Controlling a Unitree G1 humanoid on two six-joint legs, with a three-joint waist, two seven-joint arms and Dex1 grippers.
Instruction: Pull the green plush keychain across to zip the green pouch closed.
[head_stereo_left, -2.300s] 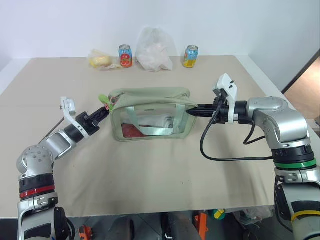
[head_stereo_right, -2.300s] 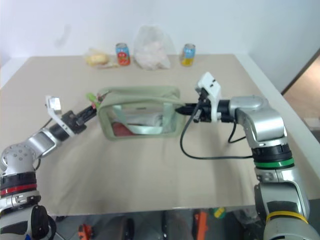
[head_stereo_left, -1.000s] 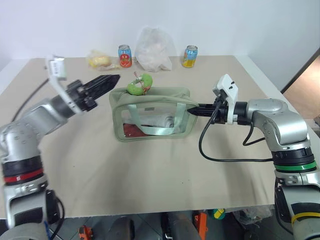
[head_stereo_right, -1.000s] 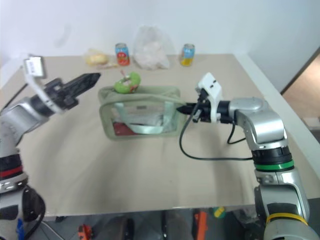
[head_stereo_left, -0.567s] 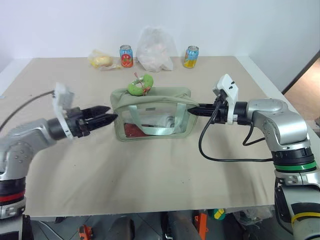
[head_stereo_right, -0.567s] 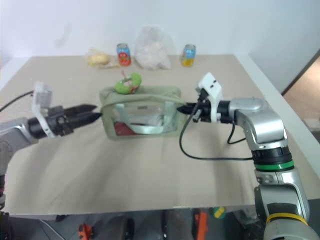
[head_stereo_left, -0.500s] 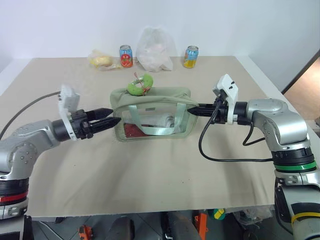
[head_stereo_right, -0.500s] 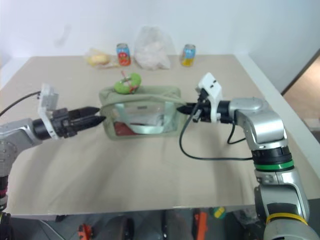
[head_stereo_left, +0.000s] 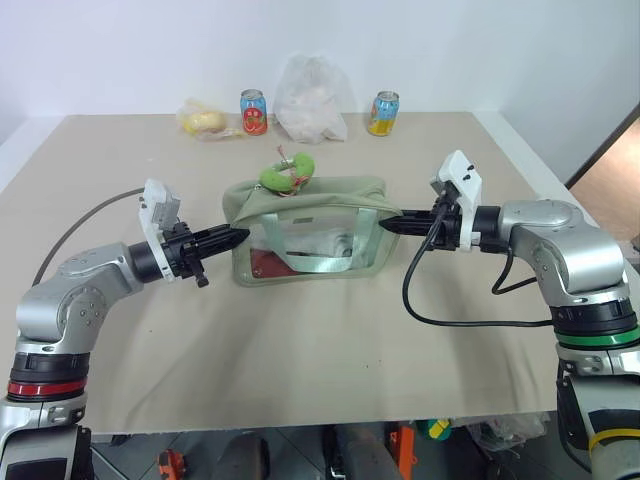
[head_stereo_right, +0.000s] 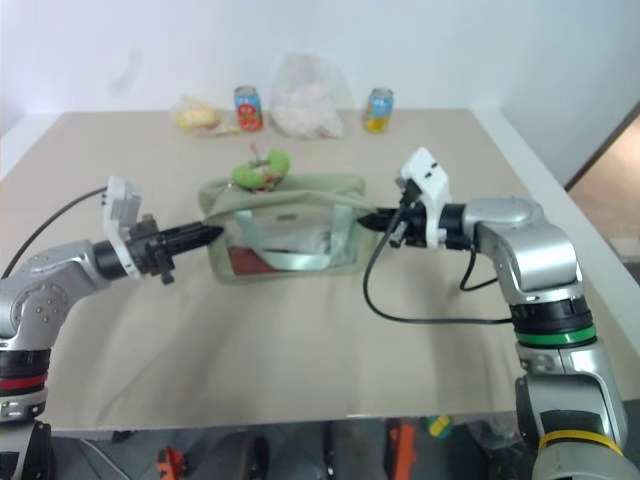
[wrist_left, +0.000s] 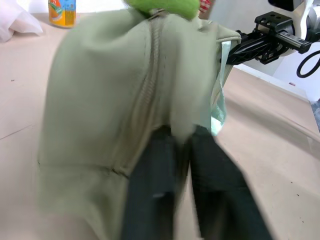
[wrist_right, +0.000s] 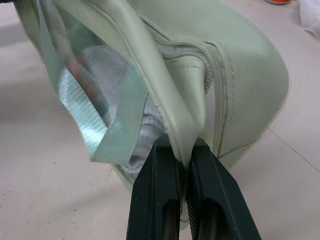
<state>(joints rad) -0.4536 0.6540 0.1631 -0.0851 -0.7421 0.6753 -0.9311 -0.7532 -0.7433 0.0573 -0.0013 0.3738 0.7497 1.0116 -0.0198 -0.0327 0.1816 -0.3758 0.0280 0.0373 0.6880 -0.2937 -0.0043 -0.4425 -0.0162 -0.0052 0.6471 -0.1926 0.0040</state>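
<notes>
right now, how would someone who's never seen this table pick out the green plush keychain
Start at the pale green pouch in the middle of the tan table, stretched between the left gripper and right gripper. The green plush keychain sits on the pouch's top, toward its left end. It is the only fuzzy, bright lime thing there, with a small red-pink charm.

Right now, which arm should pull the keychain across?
Right, probably. The left pincer is shut on the pouch end and anchors it. The right pincer is shut at the opposite end, so it could let go and take the keychain on top.
</notes>
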